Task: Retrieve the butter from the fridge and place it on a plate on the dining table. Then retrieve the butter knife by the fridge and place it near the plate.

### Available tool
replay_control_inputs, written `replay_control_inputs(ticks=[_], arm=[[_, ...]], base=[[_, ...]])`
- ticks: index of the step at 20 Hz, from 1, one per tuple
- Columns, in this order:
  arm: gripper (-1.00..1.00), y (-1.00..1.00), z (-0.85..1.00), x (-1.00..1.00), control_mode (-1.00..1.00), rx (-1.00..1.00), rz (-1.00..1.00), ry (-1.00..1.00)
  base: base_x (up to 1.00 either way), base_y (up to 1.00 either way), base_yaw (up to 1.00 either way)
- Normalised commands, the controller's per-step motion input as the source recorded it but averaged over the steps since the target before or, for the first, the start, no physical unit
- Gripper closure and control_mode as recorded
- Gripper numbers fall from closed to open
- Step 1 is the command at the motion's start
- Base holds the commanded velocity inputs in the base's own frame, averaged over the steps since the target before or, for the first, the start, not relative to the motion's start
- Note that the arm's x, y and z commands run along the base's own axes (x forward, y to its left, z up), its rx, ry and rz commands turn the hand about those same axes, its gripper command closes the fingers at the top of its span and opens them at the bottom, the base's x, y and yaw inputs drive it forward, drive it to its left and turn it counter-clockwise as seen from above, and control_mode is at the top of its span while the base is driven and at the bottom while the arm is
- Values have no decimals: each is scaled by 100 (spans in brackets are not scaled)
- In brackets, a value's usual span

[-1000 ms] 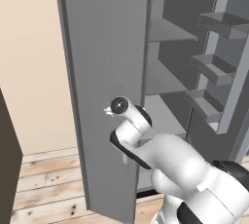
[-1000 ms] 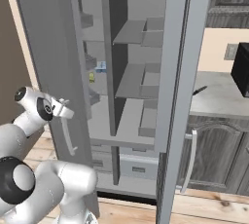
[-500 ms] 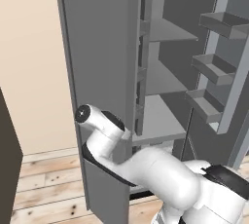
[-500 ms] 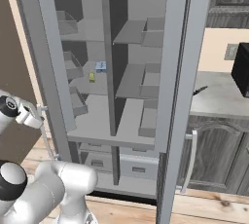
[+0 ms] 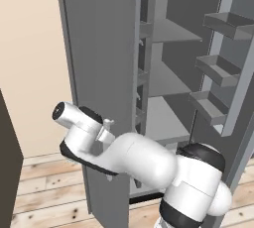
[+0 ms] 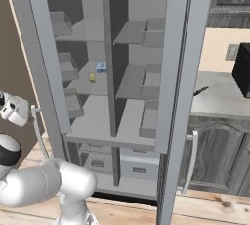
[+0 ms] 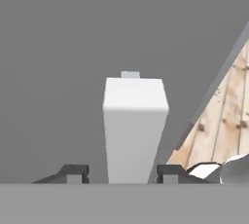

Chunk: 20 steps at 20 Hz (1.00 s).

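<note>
The fridge [image 6: 176, 48] stands with both doors swung open. On a middle shelf of its left compartment lies the butter [image 6: 92, 77], a small yellowish stick. The butter knife [image 6: 200, 91] rests on the counter just right of the fridge. My gripper [image 7: 121, 174] straddles the left door's pale bar handle [image 7: 133, 125] with its jaws open, the left fingertip [image 7: 74, 173] clear of the bar. From the base views, the gripper [image 5: 105, 124] sits low at the outer face of the left door [image 5: 94, 48], and the hand [image 6: 15, 110] is beside the handle [image 6: 38, 131].
A small blue-and-white item [image 6: 101, 66] sits behind the butter. Door bins [image 5: 218, 68] jut from the right door. A black appliance [image 6: 242, 67] stands on the marbled counter [image 6: 222, 99] above dark cabinets [image 6: 219, 155]. A dark panel [image 5: 7, 172] stands at left.
The left fridge door has swung further open with my hand on its handle. My jaws have parted from the bar they were shut on.
</note>
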Motion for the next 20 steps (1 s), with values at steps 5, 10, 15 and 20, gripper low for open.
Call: replay_control_inputs(ticks=[5, 10, 15, 20], arm=[[-100, 40, 0, 0, -100, 0, -12, 0], [-100, 15, 2, -39, -100, 0, -3, 0], [-100, -22, 31, -100, -100, 7, 0, 0], [-100, -71, 18, -94, -100, 29, 6, -3]], base=[[0, 0, 0], [0, 0, 0], [0, 0, 0], [0, 0, 0]])
